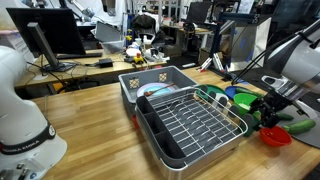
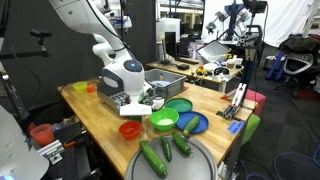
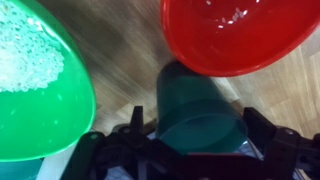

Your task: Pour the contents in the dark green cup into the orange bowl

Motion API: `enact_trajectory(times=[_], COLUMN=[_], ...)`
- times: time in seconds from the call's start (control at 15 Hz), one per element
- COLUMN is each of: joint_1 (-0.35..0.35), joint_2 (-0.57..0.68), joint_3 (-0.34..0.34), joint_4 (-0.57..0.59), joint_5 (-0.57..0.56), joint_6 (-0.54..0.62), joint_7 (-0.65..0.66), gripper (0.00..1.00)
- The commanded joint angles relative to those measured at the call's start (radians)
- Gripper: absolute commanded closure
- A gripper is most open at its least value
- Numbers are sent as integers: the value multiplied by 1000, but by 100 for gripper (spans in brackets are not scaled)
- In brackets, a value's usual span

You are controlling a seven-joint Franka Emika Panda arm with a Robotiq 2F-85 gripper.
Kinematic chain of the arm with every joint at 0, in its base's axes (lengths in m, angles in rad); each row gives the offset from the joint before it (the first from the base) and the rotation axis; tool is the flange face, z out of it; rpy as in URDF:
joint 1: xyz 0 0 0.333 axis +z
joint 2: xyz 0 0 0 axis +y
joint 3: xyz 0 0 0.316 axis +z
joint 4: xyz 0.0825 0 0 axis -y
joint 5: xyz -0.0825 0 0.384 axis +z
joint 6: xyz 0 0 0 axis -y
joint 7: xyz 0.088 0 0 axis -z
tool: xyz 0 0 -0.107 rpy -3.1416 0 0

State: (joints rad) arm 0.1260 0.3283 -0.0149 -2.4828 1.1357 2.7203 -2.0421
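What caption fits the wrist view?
The gripper around the dark green cup, orange bowl ahead, green bowl beside.

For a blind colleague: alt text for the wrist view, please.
A small dark green plastic cup is between the fingers of the black gripper over a wooden table; a red-orange plastic bowl lies beyond it, a bright green plastic bowl at the left.

Robotics lab, dark computer monitors (image 1: 50, 35) on cluttered desks (image 1: 90, 62), wooden workbench (image 1: 90, 110), white robot arm (image 2: 125, 75) over it
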Motion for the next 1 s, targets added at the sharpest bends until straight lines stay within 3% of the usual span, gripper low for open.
enact_trajectory(times=[0.0, 0.27, 0.33, 0.6, 0.93], joint_1=[-12, -15, -16, -21, -22], joint_2=[26, 42, 43, 36, 35], joint_3=[9, 10, 10, 12, 10], joint_4=[31, 43, 44, 46, 44], joint_5=[11, 12, 15, 27, 25], joint_6=[-29, -46, -46, -57, -61], joint_7=[-39, -41, -44, -51, -49], gripper=[0, 2, 18, 44, 47])
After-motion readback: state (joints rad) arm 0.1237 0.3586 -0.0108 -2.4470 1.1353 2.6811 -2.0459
